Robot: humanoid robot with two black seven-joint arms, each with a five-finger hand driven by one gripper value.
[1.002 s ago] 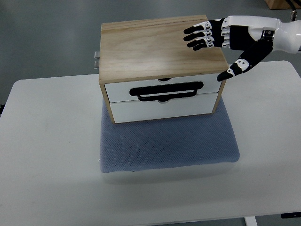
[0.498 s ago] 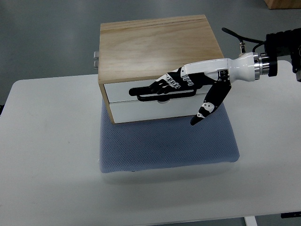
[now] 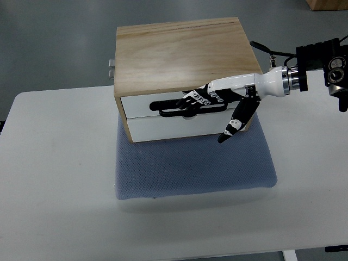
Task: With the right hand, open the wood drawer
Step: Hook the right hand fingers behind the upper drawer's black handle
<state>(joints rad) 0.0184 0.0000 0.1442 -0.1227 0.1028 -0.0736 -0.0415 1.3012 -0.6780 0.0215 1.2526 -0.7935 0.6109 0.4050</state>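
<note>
A wooden drawer box (image 3: pixel 182 51) is sitting on a blue-grey mat (image 3: pixel 193 166), toward the mat's far edge, and the mat is lying on a white table (image 3: pixel 54 179). The box is showing a pale wood top and sides and two white drawer fronts stacked one above the other; both are lying flush with the frame, so nothing inside them is showing. The upper drawer (image 3: pixel 179 106) is carrying a long black loop handle (image 3: pixel 187 106) running across its front. The right hand (image 3: pixel 217 100), white with black finger segments, is reaching in from the picture's right edge, and its fingers (image 3: pixel 197 99) are lying along the middle and right part of that handle, not gripping it, while the thumb (image 3: pixel 231 126) is pointing down in front of the lower drawer (image 3: pixel 174 126) near the box's right corner. Small metal fittings (image 3: pixel 111 68) are sticking out at the box's far left side.
</note>
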